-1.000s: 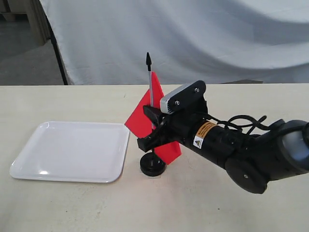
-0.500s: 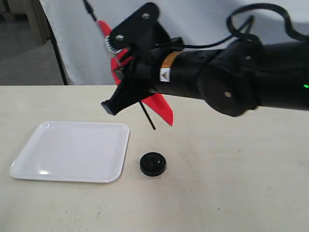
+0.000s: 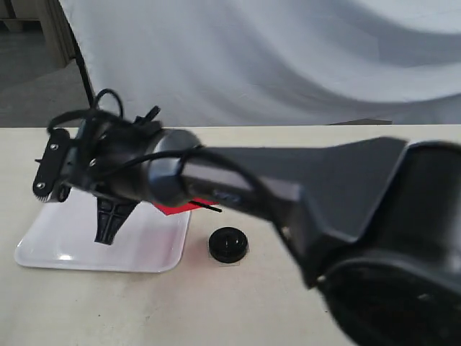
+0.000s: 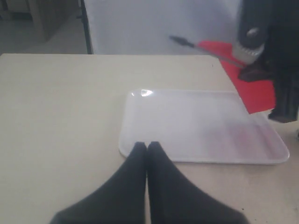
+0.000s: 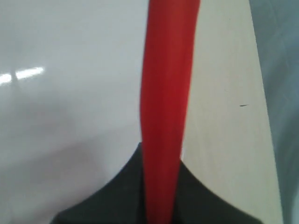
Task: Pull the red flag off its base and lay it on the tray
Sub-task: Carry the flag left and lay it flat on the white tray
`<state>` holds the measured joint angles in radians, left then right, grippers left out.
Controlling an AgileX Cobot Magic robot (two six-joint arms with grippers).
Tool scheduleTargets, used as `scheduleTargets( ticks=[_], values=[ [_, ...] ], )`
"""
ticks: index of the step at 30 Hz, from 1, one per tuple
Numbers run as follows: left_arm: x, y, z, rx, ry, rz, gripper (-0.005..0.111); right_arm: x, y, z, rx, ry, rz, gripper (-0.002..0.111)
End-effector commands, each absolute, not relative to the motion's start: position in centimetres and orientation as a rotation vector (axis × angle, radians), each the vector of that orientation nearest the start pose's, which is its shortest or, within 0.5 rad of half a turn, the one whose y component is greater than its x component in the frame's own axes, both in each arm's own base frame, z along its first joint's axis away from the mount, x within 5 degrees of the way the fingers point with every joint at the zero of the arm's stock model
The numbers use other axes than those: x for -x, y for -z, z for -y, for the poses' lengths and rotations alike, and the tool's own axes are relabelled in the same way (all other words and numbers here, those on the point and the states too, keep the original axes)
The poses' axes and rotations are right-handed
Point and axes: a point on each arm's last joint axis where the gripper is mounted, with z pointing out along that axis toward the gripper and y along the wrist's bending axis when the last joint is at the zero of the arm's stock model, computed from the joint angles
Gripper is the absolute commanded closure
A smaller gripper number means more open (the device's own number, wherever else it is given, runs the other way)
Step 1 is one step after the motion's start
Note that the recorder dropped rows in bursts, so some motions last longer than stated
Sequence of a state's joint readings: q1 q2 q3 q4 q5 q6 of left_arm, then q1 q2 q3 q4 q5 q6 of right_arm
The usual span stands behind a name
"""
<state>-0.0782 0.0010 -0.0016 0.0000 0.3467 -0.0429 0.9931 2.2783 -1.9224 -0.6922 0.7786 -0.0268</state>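
Observation:
My right gripper [image 3: 106, 232] has reached across to the left and hangs well above the white tray [image 3: 57, 249]. It is shut on the red flag [image 5: 166, 88], whose cloth runs straight out between the fingers [image 5: 112, 196] over the tray's right side. In the exterior view a patch of the red flag [image 3: 171, 209] and the end of its stick show behind the arm. From the left wrist the red flag [image 4: 250, 91] slants above the tray [image 4: 196, 130], its black tip pointing away. The black base [image 3: 228, 245] sits alone on the table, right of the tray. My left gripper [image 4: 146, 146] is shut and empty above the table, short of the tray.
The right arm's thick black body [image 3: 346, 216] fills the right half of the exterior view and lies over the table. A white cloth backdrop [image 3: 288, 58] hangs behind the table's far edge. Bare beige tabletop [image 4: 56, 116] surrounds the tray.
The right arm has swung left and down with the flag, from above the table's middle to over the tray. The base has stayed in place, empty.

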Motion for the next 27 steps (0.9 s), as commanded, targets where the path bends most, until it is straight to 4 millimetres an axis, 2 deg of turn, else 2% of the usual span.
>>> scheduleTargets(
  ticks=[1, 7, 15, 17, 19, 20, 22, 23, 27],
  values=[
    [-5.3, -18.2, 0.5, -0.040, 0.089, -1.827, 0.107, -32.0, -17.7, -43.3, 1.537, 0.549, -1.809, 0.109],
    [-5.3, -18.2, 0.5, -0.040, 0.089, -1.827, 0.107, -33.1, -14.3, -45.3, 1.519, 0.581, -1.790, 0.109],
    [-5.3, -18.2, 0.5, -0.040, 0.089, -1.827, 0.107, -32.2, -12.0, -46.9, 1.562, 0.541, -1.736, 0.108],
    [-5.3, -18.2, 0.5, -0.040, 0.089, -1.827, 0.107, -32.0, -11.6, -47.0, 1.566, 0.540, -1.738, 0.105],
    [-5.3, -18.2, 0.5, -0.040, 0.089, -1.827, 0.107, -31.8, -11.2, -47.1, 1.566, 0.536, -1.743, 0.082],
    [-5.3, -18.2, 0.5, -0.040, 0.089, -1.827, 0.107, -31.4, -11.2, -47.4, 1.558, 0.522, -1.748, 0.058],
    [-5.3, -18.2, 0.5, -0.040, 0.089, -1.827, 0.107, -30.4, -11.4, -48.0, 1.578, 0.551, -1.706, 0.026],
    [-5.3, -18.2, 0.5, -0.040, 0.089, -1.827, 0.107, -29.8, -11.5, -48.3, 1.590, 0.581, -1.671, 0.020],
    [-5.3, -18.2, 0.5, -0.040, 0.089, -1.827, 0.107, -27.9, -13.0, -49.1, 1.580, 0.647, -1.673, 0.027]
  ],
)
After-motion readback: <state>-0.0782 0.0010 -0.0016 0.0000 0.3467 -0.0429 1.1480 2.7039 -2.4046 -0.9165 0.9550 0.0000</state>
